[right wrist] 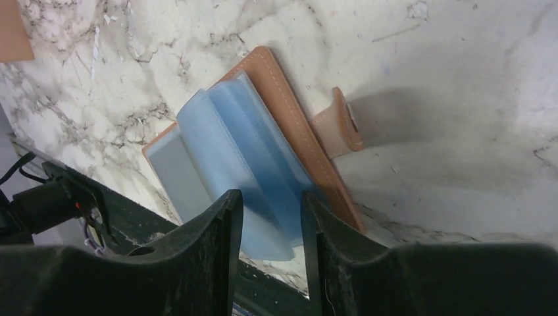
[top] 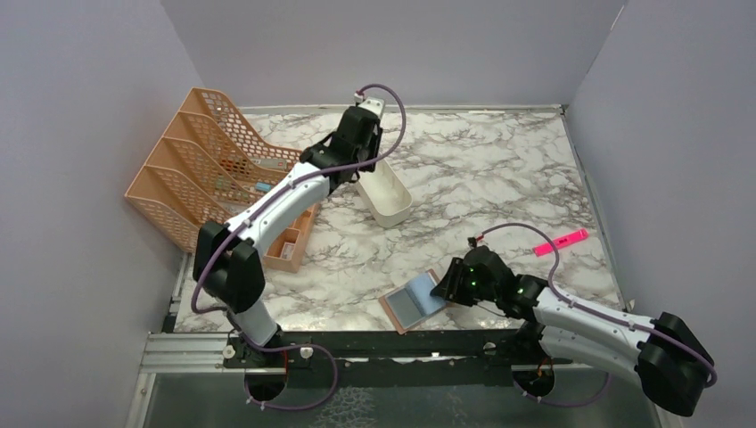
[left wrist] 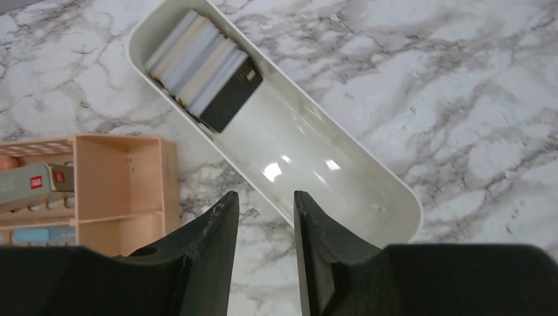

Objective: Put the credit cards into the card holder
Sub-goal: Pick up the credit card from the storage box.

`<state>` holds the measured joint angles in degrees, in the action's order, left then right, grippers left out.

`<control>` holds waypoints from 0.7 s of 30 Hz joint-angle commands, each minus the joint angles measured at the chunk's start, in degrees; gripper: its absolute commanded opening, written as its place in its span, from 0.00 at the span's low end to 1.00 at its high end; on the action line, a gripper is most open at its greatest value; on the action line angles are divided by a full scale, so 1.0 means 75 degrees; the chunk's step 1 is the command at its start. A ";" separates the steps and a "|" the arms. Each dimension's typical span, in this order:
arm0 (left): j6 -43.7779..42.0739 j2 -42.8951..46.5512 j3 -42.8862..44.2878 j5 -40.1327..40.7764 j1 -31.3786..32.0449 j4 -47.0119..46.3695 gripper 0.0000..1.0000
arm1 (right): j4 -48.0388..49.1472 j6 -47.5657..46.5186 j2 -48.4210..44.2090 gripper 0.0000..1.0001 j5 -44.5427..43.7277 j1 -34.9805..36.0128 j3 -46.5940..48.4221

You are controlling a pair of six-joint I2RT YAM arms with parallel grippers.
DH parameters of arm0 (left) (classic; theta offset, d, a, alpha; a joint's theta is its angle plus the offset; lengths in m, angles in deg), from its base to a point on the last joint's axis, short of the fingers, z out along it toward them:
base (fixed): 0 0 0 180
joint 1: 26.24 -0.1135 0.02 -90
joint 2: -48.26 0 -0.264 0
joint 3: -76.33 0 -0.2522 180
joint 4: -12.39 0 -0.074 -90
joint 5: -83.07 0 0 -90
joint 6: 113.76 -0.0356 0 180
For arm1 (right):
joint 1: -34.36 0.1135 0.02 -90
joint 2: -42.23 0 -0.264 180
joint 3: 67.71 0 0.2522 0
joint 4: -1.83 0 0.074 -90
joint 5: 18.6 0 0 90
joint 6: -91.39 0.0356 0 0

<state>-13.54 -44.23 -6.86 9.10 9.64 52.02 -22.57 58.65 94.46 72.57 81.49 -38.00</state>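
Left gripper [left wrist: 264, 197] half-open, empty, over white tray's [left wrist: 409, 197] bare end; credit cards [left wrist: 204, 72] packed tight at the other end, so you risk pinching several. Right gripper [right wrist: 270, 197] half-open too.

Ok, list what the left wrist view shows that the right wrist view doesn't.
Left wrist only: the white tray with the credit cards packed at its far end, a peach box beside it, the left claw open. Right wrist only: the card holder lying open, blue sleeves fanned, snap strap out to the side, the right claw open over it. Both: the marble table.
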 commanded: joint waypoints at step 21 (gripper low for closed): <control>-0.3909 -0.4672 0.4035 -0.0167 -0.1010 0.0546 0.58 | -0.2727 -0.1044 -0.2571 0.49 -0.1773 0.0032 0.1901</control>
<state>-38.02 -75.94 20.06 5.21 2.34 55.76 -41.89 53.29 77.78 61.68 81.56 -25.87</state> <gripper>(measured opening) 0.560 0.488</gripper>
